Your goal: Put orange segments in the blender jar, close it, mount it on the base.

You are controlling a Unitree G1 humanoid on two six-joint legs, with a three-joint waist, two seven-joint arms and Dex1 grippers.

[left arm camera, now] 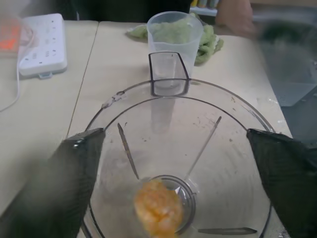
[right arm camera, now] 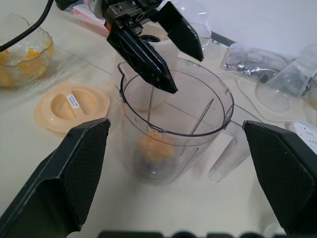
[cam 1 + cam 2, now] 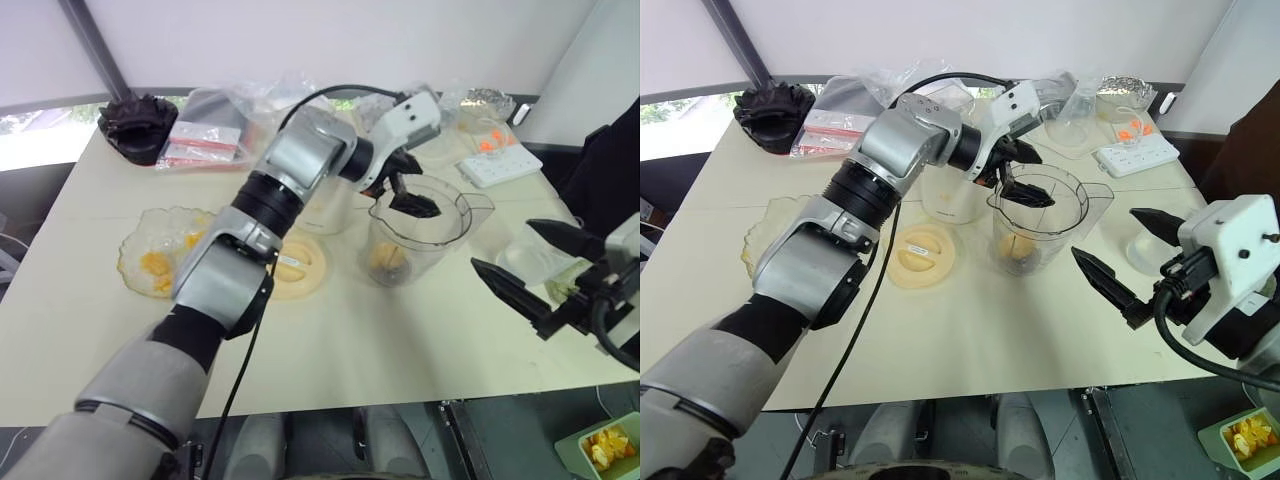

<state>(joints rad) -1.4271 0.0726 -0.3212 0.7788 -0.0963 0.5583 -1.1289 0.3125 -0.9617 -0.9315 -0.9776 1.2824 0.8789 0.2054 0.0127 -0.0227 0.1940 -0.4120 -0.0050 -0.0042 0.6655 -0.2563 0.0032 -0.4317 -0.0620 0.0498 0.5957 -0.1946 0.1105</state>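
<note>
Clear glossy plastic blender jar [image 2: 174,124]; matt cream plastic lid [image 2: 73,105]; textured black claw fingers [image 2: 81,168]

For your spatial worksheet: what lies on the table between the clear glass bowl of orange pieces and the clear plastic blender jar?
The flat cream round lid lies between bowl and jar, seen in the right wrist view.

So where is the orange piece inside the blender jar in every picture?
Left eye: orange segment low in the blender jar, right of centre.
Right eye, near centre.
Left wrist, bottom middle.
Right wrist, centre.
Shared landmark: the open left gripper above the jar's mouth.
</note>
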